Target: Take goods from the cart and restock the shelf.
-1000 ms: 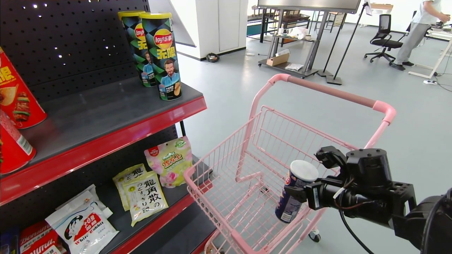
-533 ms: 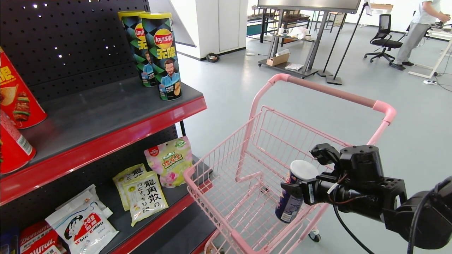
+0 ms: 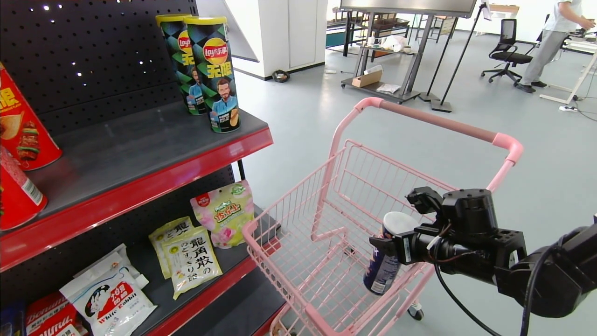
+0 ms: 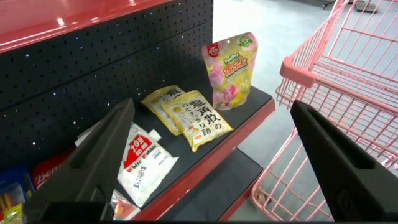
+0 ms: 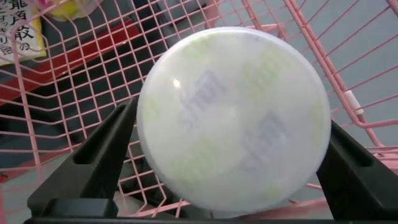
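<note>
Far left on the upper board of the shelf: red canisters, both upright, one nearer the edge. Further right on the same board, two green canisters upright, one just behind the other, near the board's right end. Lower board: white bag, two yellow bags overlapping, pink-green pouch standing against the back panel. Left gripper hangs in front of this lower board, fingers spread wide, nothing between them, not touching any bag. Right of the shelf, the pink cart, its front corner close to the lower board. Blue can with white lid is inside the cart basket, base on the wire floor near the right side wall, leaning slightly. Right gripper is at the can's upper part, fingers apart with one on each side just under the lid; can't tell if the pads actually press on it.
</note>
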Controlling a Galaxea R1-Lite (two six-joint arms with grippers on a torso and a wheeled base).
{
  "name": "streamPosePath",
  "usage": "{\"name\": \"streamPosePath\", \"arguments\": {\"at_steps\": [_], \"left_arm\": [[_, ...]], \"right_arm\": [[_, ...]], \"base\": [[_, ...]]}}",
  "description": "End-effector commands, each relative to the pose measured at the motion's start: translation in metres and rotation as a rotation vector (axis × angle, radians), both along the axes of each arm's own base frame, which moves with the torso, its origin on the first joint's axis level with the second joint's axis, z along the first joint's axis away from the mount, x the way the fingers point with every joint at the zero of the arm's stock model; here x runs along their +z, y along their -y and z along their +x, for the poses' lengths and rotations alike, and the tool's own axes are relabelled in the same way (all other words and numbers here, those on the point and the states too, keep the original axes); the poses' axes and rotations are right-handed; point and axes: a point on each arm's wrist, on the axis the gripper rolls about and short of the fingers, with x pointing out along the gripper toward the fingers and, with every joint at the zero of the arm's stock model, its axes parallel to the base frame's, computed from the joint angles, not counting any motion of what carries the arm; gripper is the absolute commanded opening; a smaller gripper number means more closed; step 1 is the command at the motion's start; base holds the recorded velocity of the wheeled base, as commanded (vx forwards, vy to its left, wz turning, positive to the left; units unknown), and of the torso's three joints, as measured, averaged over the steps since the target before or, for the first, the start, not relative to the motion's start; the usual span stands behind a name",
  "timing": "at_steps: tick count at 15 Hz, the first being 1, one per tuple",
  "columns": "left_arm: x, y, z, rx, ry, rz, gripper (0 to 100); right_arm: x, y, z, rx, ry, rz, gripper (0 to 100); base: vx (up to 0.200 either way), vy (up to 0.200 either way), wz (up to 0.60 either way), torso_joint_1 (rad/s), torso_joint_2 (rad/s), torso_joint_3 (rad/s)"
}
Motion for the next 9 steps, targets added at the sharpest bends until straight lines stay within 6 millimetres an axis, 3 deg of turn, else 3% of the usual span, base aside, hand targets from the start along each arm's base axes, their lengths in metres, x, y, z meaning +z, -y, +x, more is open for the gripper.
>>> {"name": "streamPosePath", "arguments": {"at_steps": [1, 9], "left_arm": [[0.0000, 0.0000, 0.0000, -0.001, 0.000, -0.001, 100], [0.0000, 0.0000, 0.0000, 0.002, 0.000, -0.001, 100]], "right_arm": [[-0.0023, 0.0002, 0.0020, -0.004, -0.006, -0.002, 100], [-0.0057, -0.0014, -0.0008, 0.003, -0.019, -0.009, 100]], "base": [[0.000, 0.000, 0.00, 0.000, 0.00, 0.000], [0.000, 0.000, 0.00, 0.000, 0.00, 0.000]]}}
